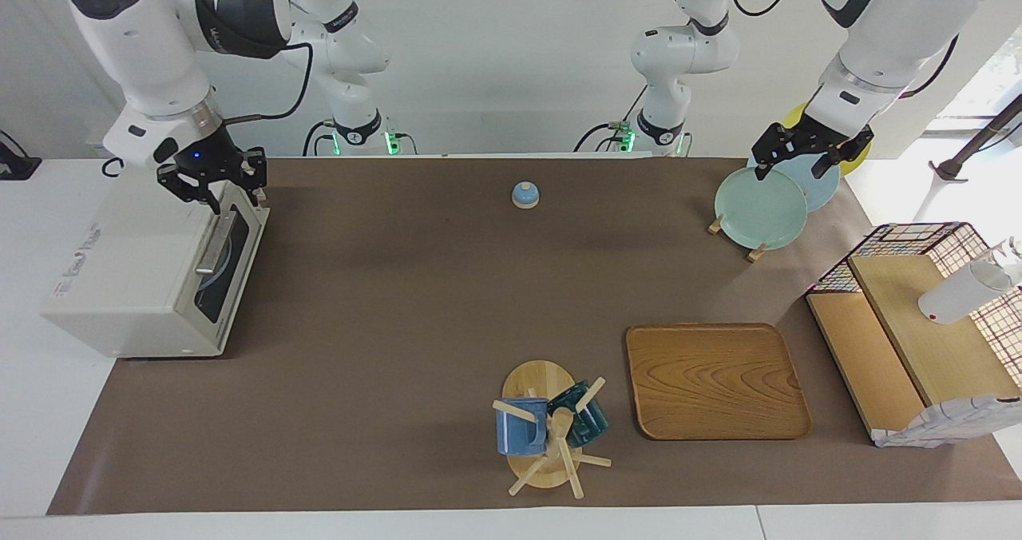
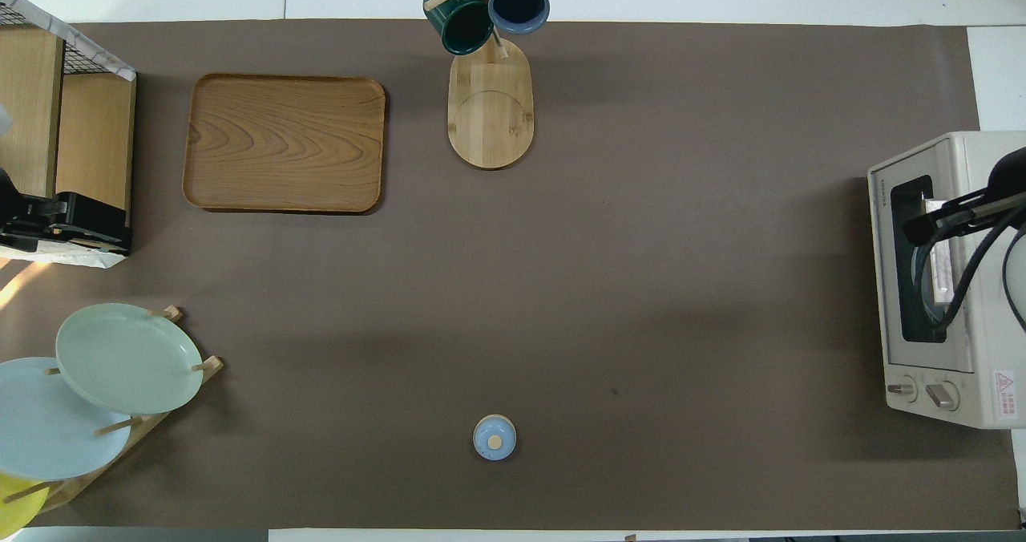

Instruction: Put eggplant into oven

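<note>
The cream-white oven [image 1: 120,284] stands at the right arm's end of the table, its dark glass door shut with the bar handle across it; it also shows in the overhead view [image 2: 986,157]. No eggplant shows in either view. My right gripper [image 1: 236,198] hangs open and empty just over the top front edge of the oven, at the end of the door nearer the robots; in the overhead view it [image 2: 922,225] covers the door glass. My left gripper [image 1: 790,171] hangs open and empty over the plates; in the overhead view it [image 2: 96,225] lies by the shelf.
A plate rack with a green plate [image 1: 758,208] and a blue one stands at the left arm's end. A wooden tray [image 1: 715,380], a mug tree [image 1: 551,428], a wooden shelf with a wire basket [image 1: 918,324] and a small blue bell [image 1: 524,195] are on the mat.
</note>
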Available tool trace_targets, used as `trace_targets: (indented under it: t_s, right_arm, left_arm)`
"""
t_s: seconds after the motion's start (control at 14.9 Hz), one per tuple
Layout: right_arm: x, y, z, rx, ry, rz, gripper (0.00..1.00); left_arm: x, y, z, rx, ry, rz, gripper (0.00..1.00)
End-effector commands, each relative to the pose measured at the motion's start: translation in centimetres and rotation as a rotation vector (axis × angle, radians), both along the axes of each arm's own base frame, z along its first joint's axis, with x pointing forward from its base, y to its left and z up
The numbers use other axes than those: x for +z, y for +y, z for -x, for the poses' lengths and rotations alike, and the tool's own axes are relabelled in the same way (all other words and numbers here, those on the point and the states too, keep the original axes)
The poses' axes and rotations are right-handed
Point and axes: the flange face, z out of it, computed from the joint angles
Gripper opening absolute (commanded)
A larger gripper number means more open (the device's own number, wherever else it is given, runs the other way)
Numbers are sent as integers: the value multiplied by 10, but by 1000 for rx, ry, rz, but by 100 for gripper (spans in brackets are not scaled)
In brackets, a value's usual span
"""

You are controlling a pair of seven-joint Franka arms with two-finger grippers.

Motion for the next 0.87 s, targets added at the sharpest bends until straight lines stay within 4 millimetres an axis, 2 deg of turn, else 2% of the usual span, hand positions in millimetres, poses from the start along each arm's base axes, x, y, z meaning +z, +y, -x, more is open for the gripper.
trace_targets:
  t_s: [0.0,0.54,0.8]
  right_arm:
    - [-10,11,-6,-110,25,-20,100]
    - [4,16,13,-126,32,-53,100]
    - [6,3,13,-151,16,-59,100]
  left_arm:
    - [0,4,-1,-1,5,-20,100]
    - [0,4,-1,-1,5,-20,100]
    - [0,4,-1,-1,5,-20,100]
